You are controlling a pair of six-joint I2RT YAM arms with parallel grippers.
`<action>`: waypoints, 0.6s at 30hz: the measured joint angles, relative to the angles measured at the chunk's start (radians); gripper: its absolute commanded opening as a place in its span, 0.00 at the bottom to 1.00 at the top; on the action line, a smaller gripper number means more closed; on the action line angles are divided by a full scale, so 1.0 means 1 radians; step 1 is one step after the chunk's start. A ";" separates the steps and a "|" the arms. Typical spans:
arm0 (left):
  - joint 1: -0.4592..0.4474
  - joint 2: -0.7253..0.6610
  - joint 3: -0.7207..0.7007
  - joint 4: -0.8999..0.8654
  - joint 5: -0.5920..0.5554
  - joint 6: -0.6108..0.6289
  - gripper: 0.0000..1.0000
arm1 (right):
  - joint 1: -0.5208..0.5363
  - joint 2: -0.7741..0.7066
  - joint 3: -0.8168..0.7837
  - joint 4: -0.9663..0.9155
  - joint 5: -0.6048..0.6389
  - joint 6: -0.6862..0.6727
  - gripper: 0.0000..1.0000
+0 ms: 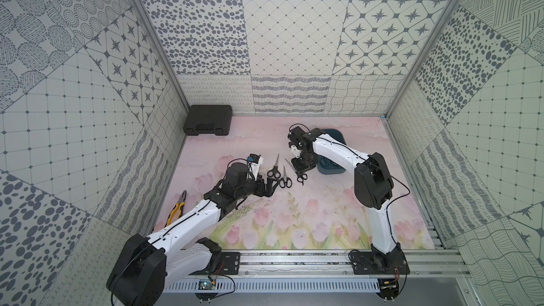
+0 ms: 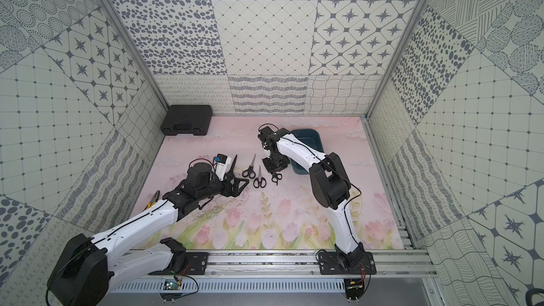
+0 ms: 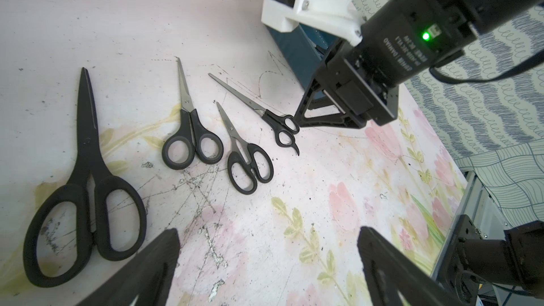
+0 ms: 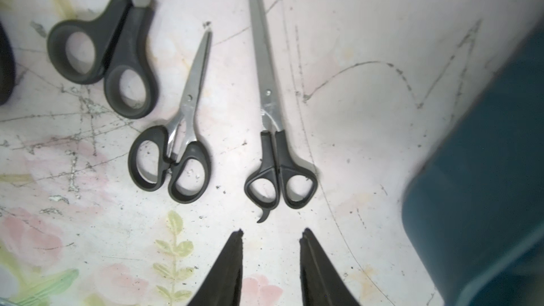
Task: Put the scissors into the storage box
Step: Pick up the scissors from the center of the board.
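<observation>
Several scissors lie in a row on the floral mat. In the left wrist view they are a large all-black pair (image 3: 85, 172), two small silver-bladed pairs (image 3: 191, 130) (image 3: 244, 154) and a slim long-bladed pair (image 3: 265, 113). My right gripper (image 4: 272, 232) hovers just behind the slim pair's handles (image 4: 279, 183), its jaws apart and empty. The teal storage box (image 1: 334, 170) sits right beside it, mostly hidden by the right arm. My left gripper (image 3: 269, 236) is wide open over bare mat, near the large pair's handles.
A black hard-shell case (image 1: 207, 119) stands at the back left corner. Yellow-handled pliers (image 1: 176, 207) lie at the left wall beside the left arm. Patterned walls close in three sides, and a metal rail (image 1: 294, 263) runs along the front.
</observation>
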 measured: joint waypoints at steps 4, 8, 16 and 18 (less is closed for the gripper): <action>0.000 -0.002 -0.002 0.000 -0.002 0.000 1.00 | 0.025 0.034 -0.002 0.006 0.007 -0.043 0.32; 0.000 -0.002 -0.002 0.000 -0.002 0.000 0.99 | 0.027 0.051 -0.029 0.031 0.030 -0.066 0.32; 0.001 -0.002 -0.002 0.000 -0.009 0.000 1.00 | 0.019 -0.008 -0.187 0.169 0.066 -0.101 0.32; 0.002 -0.002 -0.002 0.000 -0.010 0.000 1.00 | 0.018 -0.018 -0.204 0.190 0.067 -0.114 0.32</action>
